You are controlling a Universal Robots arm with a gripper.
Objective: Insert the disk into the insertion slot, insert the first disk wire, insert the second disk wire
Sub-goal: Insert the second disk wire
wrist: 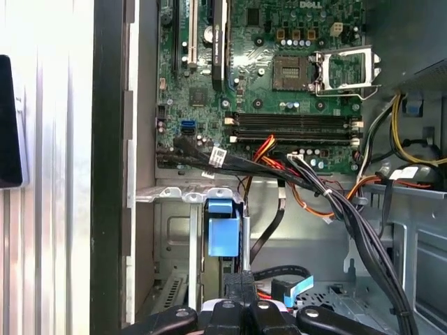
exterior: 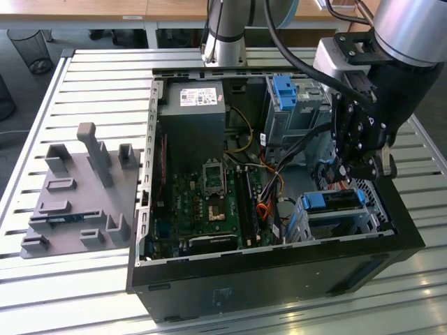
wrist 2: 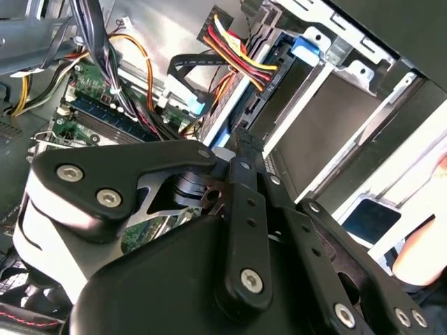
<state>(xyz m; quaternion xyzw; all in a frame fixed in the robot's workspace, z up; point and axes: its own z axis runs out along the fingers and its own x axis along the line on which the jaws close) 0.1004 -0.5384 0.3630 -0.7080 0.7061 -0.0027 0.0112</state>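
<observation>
At the lower right of the exterior view, the disk (exterior: pixel 334 201) sits inside the insertion slot (exterior: pixel 374 209), with its blue carrier edge running across the frame. The gripper (exterior: pixel 346 174) hangs just above that edge. Its jaws are pressed together, with nothing discernible between them, close beside loose black cables (exterior: pixel 293 150).

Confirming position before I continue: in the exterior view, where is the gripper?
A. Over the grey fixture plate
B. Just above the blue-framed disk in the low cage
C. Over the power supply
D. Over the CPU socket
B: the gripper hangs over the disk, which lies in the insertion slot at the exterior view's right.
</observation>
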